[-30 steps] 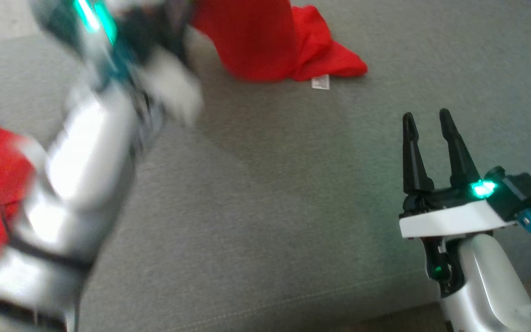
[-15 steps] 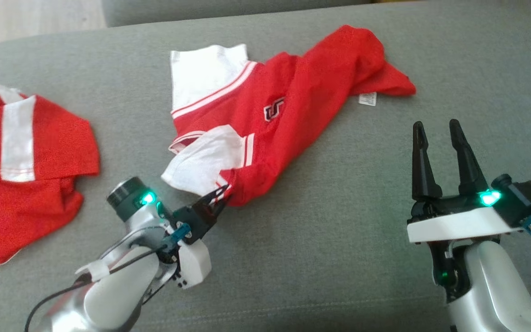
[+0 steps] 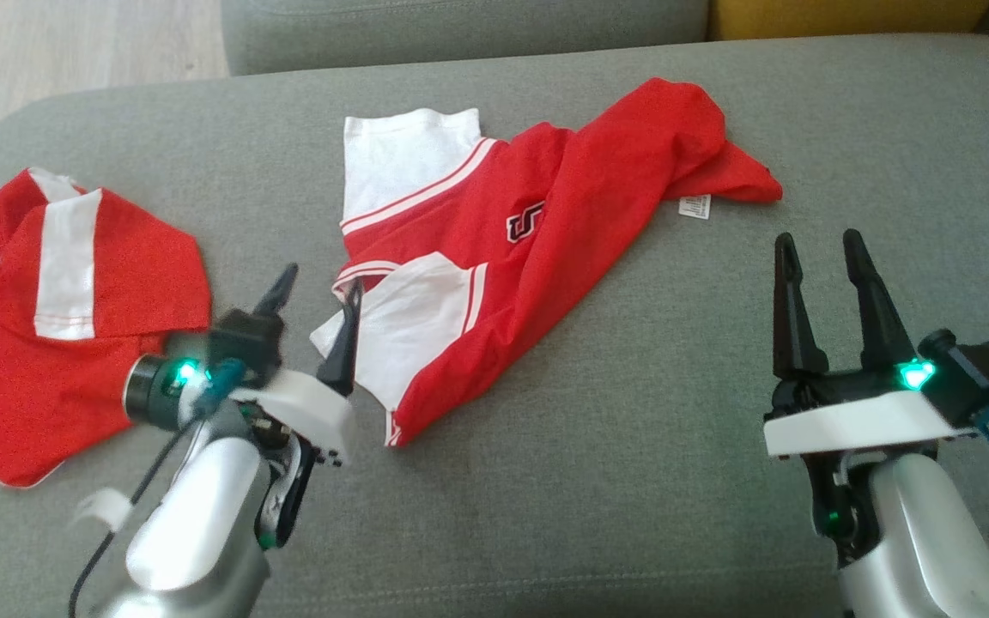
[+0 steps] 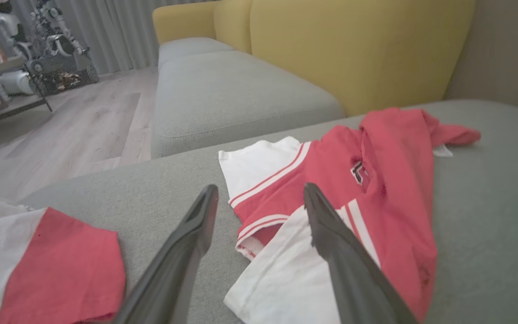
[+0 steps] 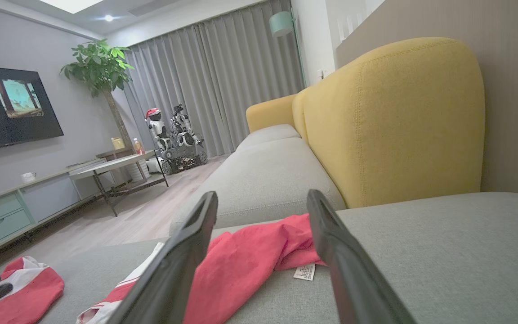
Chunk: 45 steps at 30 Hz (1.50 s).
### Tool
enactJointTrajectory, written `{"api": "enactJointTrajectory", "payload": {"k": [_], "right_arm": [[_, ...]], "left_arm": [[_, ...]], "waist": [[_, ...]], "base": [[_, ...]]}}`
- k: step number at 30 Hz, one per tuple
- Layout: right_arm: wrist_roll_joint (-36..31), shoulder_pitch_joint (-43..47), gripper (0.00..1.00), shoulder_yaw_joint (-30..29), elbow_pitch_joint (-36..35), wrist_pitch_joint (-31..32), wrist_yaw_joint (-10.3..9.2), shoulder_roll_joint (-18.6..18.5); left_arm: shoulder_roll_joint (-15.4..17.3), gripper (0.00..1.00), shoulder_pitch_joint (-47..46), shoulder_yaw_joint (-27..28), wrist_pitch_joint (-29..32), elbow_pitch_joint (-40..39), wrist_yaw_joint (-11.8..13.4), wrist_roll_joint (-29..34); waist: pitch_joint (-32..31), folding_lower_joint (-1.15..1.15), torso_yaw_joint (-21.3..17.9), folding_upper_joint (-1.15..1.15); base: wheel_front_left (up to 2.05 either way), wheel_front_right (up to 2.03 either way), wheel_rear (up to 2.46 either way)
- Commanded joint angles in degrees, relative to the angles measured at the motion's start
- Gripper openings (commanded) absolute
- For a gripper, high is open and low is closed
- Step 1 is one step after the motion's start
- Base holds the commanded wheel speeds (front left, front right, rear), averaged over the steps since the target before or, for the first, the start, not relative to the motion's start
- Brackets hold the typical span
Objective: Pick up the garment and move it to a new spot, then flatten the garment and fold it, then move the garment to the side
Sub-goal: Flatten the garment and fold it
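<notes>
Red and white, the garment [image 3: 563, 223] lies crumpled, your left end effector [image 3: 321, 283] spread empty just beside its sleeve [image 3: 413, 318] (right end effector [image 3: 818, 249] likewise spread), presumably ready for flattening.

Your left claw [image 3: 323, 279] stands with its two dark fingers spread wide, tips pointing up and slightly right in the head view. Directly behind it sits the white wrist housing [image 3: 310, 412], with a green light [image 3: 185, 372] on the dark joint at its left. The silver left forearm [image 3: 194, 524] runs back from the claw toward the lower left corner.

Your right claw [image 3: 819, 240] is likewise spread, fingers upright and leaning a little left. Behind it sits the white wrist plate [image 3: 855, 425], then the silver right forearm [image 3: 915, 532] running down to the bottom edge. The two claws are well apart.
</notes>
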Motion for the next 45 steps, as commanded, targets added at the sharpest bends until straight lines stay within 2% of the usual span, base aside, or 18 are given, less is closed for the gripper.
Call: {"api": "enactJointTrajectory", "payload": {"k": [1,6,11,17,23,32,40,41,42,45], "right_arm": [[-0.4,0.0,1.0,0.9,-1.9,-0.3,-0.04,-0.1],[-2.1,0.2,1.0,-0.3,-1.7,-0.3,-0.04,-0.1],[-5.3,-3.7,1.0,-0.7,0.1,0.0,-0.04,-0.1],[-8.7,-14.5,1.0,-1.4,5.3,7.0,-0.04,-3.1],[-6.3,-25.8,1.0,-1.3,16.2,16.4,-0.04,-7.8],[-1.4,-37.7,1.0,5.1,29.8,25.6,-0.04,-15.6],[2.1,-41.2,1.0,10.9,35.8,29.2,-0.04,-18.7],[2.9,-41.5,0.46,11.5,36.2,29.2,-0.04,-18.8],[3.7,-41.7,0.0,12.0,36.5,29.0,-0.04,-18.8],[5.4,-42.2,0.0,13.4,37.0,27.6,-0.04,-18.8]], "left_arm": [[0.5,1.0,-0.5,3.0,-0.7,-2.5,0.5,-0.8],[-3.4,1.0,4.3,10.3,-1.3,-11.7,2.8,-4.1],[-6.6,1.0,8.4,13.3,-1.3,-18.4,1.1,-1.6],[-8.6,1.0,8.3,13.7,-1.3,-18.8,-1.6,1.0],[-9.4,1.0,6.8,13.0,-1.3,-18.6,-3.0,1.0],[-9.4,1.0,3.9,9.0,-1.3,-19.9,-1.8,-2.5],[-9.4,1.0,3.7,7.8,-1.3,-21.1,-1.3,-3.1],[-9.4,1.0,3.7,7.7,-1.3,-21.1,-1.2,-3.0],[-9.4,1.0,3.7,7.7,-1.3,-21.1,-1.2,-3.0],[-9.4,1.0,3.7,7.9,-1.3,-20.8,-1.1,-2.8]], "waist": [[-0.1,0.0,0.2,0.0],[0.6,0.0,1.5,0.0],[2.9,0.0,3.9,0.0],[7.2,0.0,7.3,0.0],[11.6,0.0,11.0,0.0],[15.8,0.0,15.2,0.0],[16.5,0.0,16.1,0.0],[16.5,0.0,16.0,0.0],[16.5,0.0,15.9,0.0],[16.1,0.0,15.4,0.0]], "base": [[0.0,0.0,0.0],[0.0,0.0,0.0],[0.0,0.0,0.0],[0.0,0.0,0.0],[0.0,0.0,0.0],[0.0,0.0,0.0],[0.0,0.0,0.0],[0.0,0.0,0.0],[0.0,0.0,0.0],[0.0,0.0,0.0]]}}
